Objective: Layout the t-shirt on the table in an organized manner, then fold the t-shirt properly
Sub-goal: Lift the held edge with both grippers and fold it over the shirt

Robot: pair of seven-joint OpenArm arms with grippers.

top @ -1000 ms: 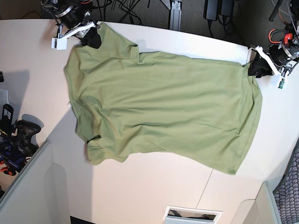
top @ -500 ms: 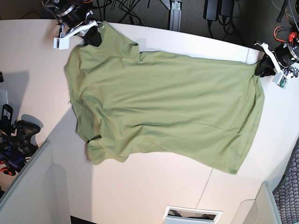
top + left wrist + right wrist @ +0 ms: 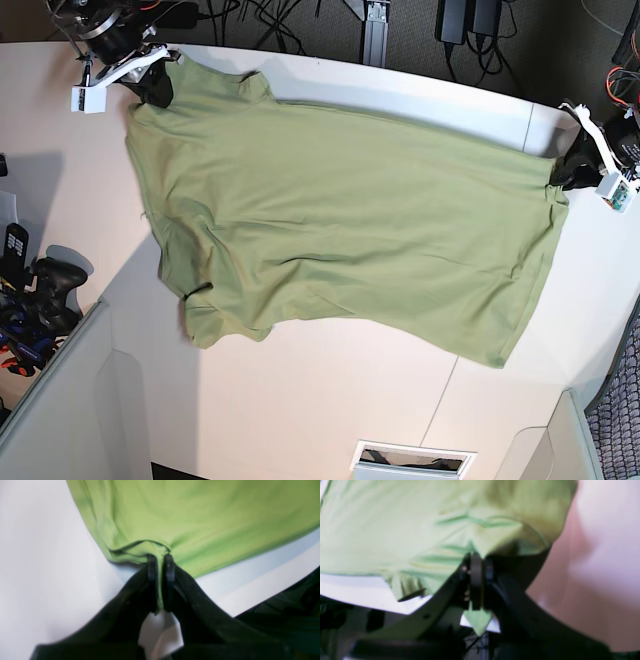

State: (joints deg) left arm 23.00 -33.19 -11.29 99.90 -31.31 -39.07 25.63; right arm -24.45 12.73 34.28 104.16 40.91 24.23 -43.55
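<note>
The olive-green t-shirt (image 3: 340, 230) lies spread across the white table (image 3: 330, 410), stretched between my two grippers along its far edge. At the top left of the base view my right gripper (image 3: 157, 88) is shut on a corner of the shirt near the sleeve. The right wrist view shows those jaws pinched on the cloth (image 3: 395, 530), right gripper (image 3: 477, 560). Over at the table's right edge, my left gripper (image 3: 567, 172) is shut on the hem corner. In the left wrist view the hem of the shirt (image 3: 200, 512) is bunched between the closed left gripper (image 3: 160, 560).
A dark controller and other gear (image 3: 45, 290) sit off the table's left edge. A white slotted box (image 3: 410, 460) lies at the near edge. Cables and dark stands (image 3: 470, 20) stand beyond the far edge. A thin seam (image 3: 440, 400) crosses the tabletop.
Both grippers have moved apart, the right one left, the left one to the right. The shirt's far edge has been pulled longer and straighter, and the rest of the shirt has stayed roughly in place.
</note>
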